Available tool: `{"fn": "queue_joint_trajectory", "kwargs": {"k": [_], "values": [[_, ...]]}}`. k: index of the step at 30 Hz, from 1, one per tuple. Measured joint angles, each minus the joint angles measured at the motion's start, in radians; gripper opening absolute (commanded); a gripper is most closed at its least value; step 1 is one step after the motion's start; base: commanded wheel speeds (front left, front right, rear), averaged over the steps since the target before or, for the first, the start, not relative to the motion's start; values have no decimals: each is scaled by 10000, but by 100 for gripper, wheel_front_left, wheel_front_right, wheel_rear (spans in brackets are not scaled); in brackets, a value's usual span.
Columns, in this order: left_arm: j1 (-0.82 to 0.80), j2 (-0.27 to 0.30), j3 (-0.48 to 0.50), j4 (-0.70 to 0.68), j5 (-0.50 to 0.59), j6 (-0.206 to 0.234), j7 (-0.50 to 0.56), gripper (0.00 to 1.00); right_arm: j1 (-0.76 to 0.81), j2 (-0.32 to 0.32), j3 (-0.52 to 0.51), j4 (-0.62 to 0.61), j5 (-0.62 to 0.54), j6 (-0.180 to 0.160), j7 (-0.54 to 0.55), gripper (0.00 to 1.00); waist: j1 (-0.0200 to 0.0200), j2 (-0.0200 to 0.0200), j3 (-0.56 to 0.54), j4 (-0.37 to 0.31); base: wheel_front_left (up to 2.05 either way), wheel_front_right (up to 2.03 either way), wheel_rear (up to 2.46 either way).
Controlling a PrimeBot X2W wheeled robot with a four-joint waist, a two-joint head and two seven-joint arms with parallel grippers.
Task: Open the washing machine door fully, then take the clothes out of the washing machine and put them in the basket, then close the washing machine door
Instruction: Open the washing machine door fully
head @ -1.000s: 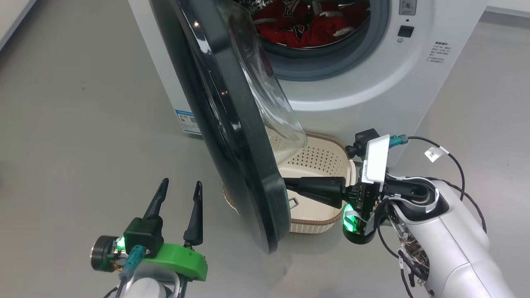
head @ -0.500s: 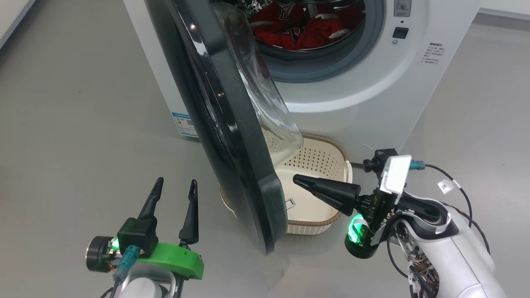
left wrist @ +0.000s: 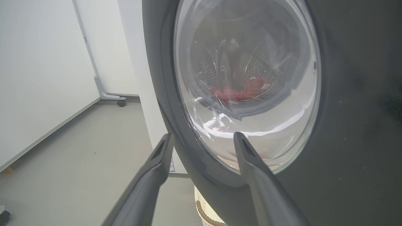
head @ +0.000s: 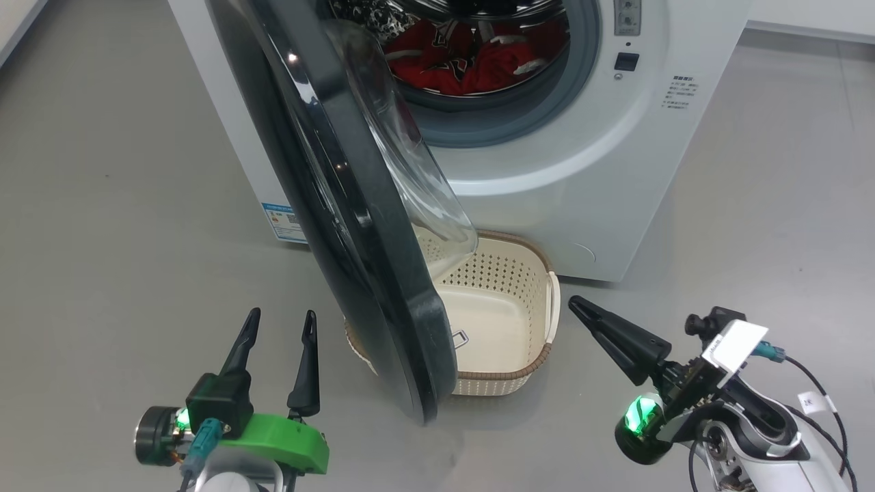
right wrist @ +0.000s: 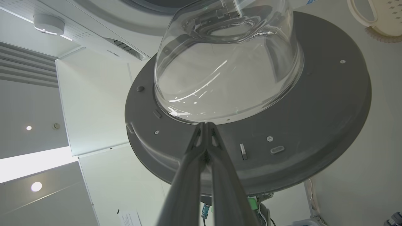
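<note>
A white washing machine (head: 547, 198) stands on a smooth grey floor (head: 102, 205), with a cream perforated basket (head: 499, 328) resting on the floor just beside its near face.

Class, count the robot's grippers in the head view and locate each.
2. The left gripper, open, is lower left, left of the washing machine door. The right gripper, shut, is lower right, beside the basket.
</note>
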Motion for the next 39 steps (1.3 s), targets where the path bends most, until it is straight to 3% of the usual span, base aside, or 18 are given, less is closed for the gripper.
{"fn": "queue_joint_trajectory", "kwargs": {"k": [5,6,7,8,10,18,24,29,36,39], "values": [[35,0,58,17,96,0,0,100,597,-238,-337,-464,-585,130,-696,0,0,0,-134,-164,0,0,0],[55,0,63,17,102,0,0,100,704,-295,-412,-554,-721,167,-823,4,0,0,-157,-194,0,0,0],[82,0,63,31,115,0,0,100,820,-343,-500,-648,-876,173,-989,28,0,0,-182,-220,0,0,0],[101,0,52,54,128,0,0,100,933,-378,-639,-731,-1078,174,-1262,43,0,0,-210,-239,0,0,0],[126,2,25,88,128,0,0,100,1171,-476,-991,-838,-1557,192,-1891,100,0,0,-264,-262,0,0,0],[163,6,96,109,169,-2,0,100,1851,-826,-2077,-878,-4215,203,-5005,100,0,0,-448,-377,0,0,0],[204,10,19,146,180,-13,0,100,2218,-1235,-2144,-897,-6592,203,-6926,100,0,0,-469,-428,0,0,0],[210,10,23,153,180,-15,0,100,2440,-2213,-1802,-1037,-9509,190,-8565,100,0,0,-463,-452,0,0,0],[216,12,54,213,184,-92,0,100,2741,-2872,-1164,-1135,-12494,-589,-10119,100,0,0,-451,-566,0,0,0],[216,13,52,245,184,-100,0,100,2908,-3292,-945,-1141,-13626,-1014,-10274,100,0,0,-463,-593,0,0,0]]}}
